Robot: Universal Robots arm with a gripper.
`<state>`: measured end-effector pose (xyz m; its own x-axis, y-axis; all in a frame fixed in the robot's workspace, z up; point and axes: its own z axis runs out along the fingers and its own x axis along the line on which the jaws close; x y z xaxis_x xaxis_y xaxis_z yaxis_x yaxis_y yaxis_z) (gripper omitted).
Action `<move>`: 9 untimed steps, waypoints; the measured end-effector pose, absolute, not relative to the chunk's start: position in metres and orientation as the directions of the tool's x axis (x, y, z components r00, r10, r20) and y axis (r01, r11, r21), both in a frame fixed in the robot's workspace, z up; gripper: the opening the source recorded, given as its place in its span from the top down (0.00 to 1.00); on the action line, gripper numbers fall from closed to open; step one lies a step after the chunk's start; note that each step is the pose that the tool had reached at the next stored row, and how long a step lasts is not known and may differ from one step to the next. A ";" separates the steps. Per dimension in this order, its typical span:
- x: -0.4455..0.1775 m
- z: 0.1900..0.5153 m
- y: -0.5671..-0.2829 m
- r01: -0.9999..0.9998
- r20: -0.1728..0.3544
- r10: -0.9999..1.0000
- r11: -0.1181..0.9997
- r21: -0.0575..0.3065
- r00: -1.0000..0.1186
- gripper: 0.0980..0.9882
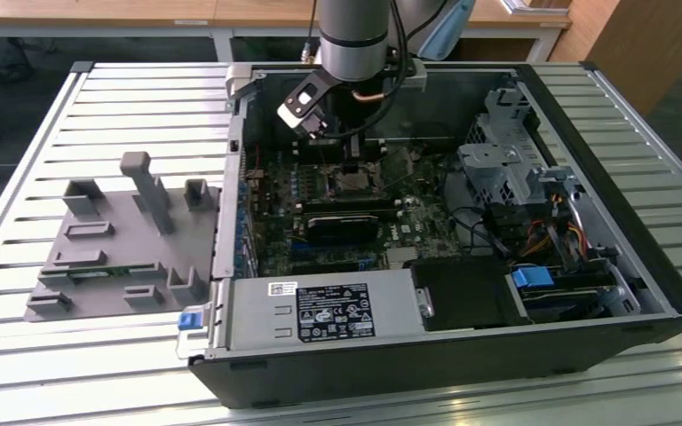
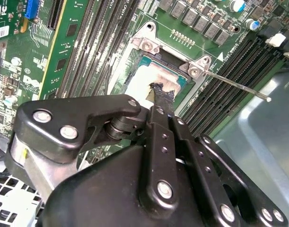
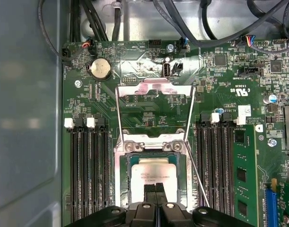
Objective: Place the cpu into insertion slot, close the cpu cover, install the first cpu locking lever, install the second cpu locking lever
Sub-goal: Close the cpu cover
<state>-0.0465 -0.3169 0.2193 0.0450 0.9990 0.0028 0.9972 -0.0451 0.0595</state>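
My gripper is pinched shut with nothing in it, tips right at the chip, which lies flat in its socket, and the lid lies flipped open beyond, about three o'clock from the chip by the exterior view.

An open black computer case lies on a slatted metal counter. Inside it, a labelled silver power supply sits against the wall nearest the camera, and a coin battery sits on the green board. Outside the case, on the exterior view's left, stands a grey plastic fixture.
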 end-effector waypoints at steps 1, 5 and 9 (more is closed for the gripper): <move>-0.046 0.220 -0.317 0.997 0.003 0.999 -0.045 0.060 0.045 0.99; -0.046 0.222 -0.317 0.997 0.003 0.999 -0.045 0.060 0.045 0.99; -0.046 0.225 -0.317 0.997 0.003 0.999 -0.045 0.059 0.045 0.99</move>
<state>-0.0465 -0.3168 0.2246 0.0450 0.9990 0.0029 0.9972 -0.0451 0.0595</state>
